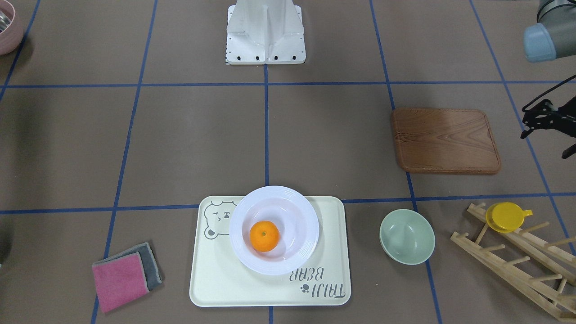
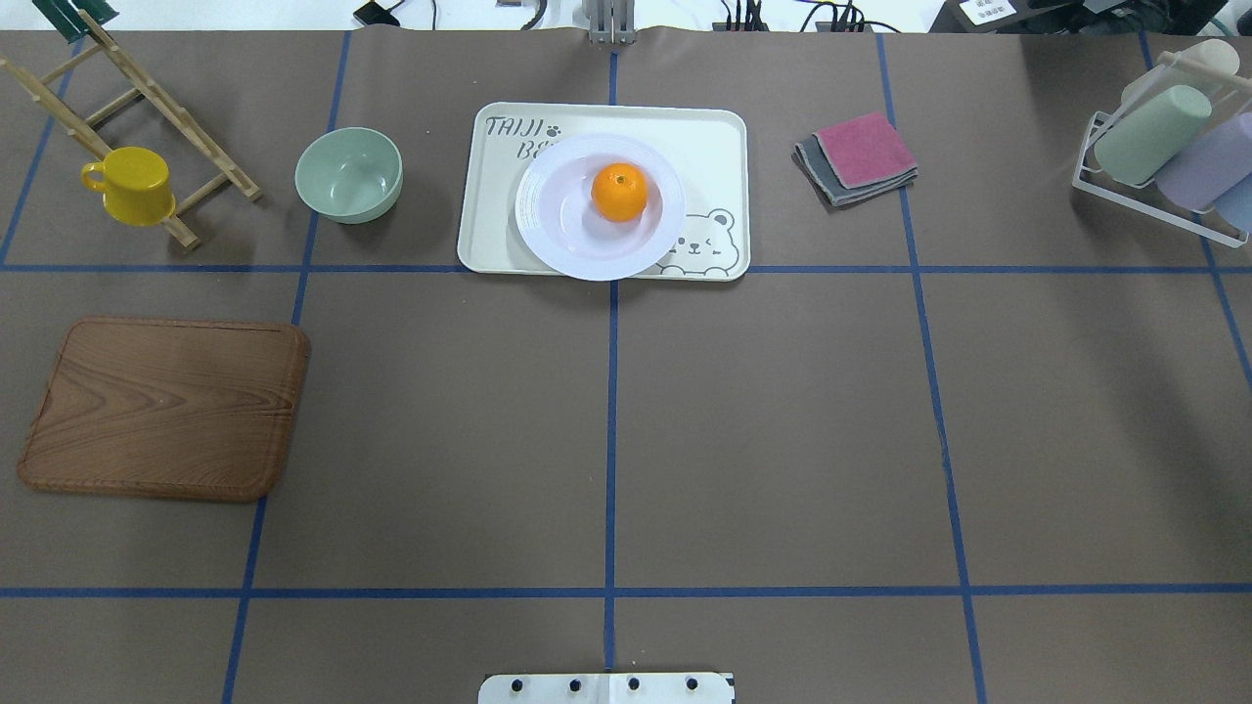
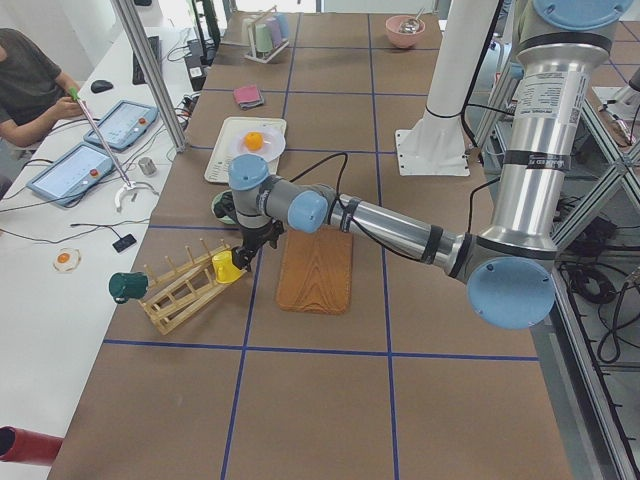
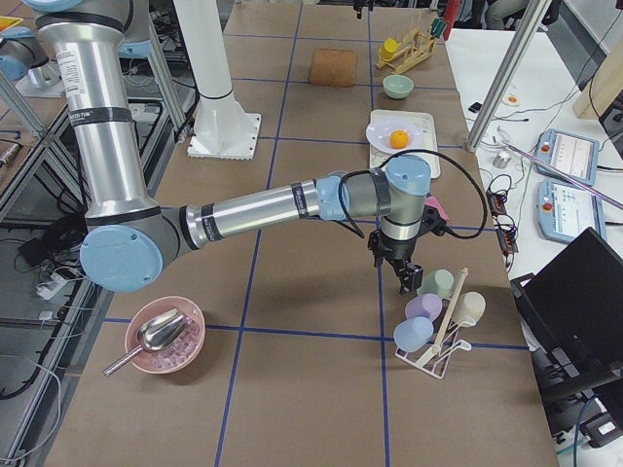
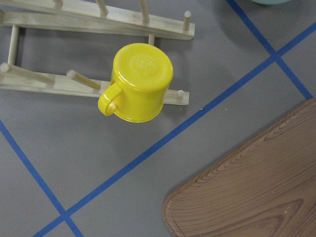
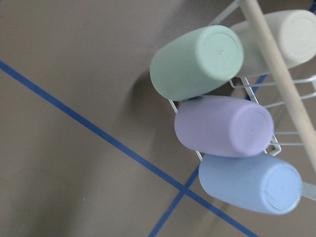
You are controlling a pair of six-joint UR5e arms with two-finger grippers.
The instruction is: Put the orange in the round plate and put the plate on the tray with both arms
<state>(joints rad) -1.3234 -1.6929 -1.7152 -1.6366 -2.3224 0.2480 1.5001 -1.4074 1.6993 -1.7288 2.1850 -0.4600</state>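
Observation:
The orange (image 1: pixel 264 236) lies inside the white round plate (image 1: pixel 294 211). That plate rests on the cream bear tray (image 1: pixel 225 279) at the far middle of the table, slightly overhanging the tray's edge nearest the robot. Overhead, the orange (image 2: pixel 619 192), plate (image 2: pixel 577 235) and tray (image 2: pixel 709 147) show with no arm near them. My left gripper (image 1: pixel 545 145) hangs open at the table's left end, above the yellow cup (image 5: pixel 140 81). My right gripper (image 4: pixel 404 277) hovers by the cup rack (image 4: pixel 438 316) at the other end; it is open.
A brown wooden board (image 1: pixel 445 140), a pale-green bowl (image 1: pixel 407 236) and a wooden drying rack (image 1: pixel 517 261) are on the left arm's side. Folded pink and grey cloths (image 1: pixel 121 279) lie beside the tray. A pink bowl (image 4: pixel 164 336) holds a scoop. A person (image 3: pixel 25 80) sits beyond the table.

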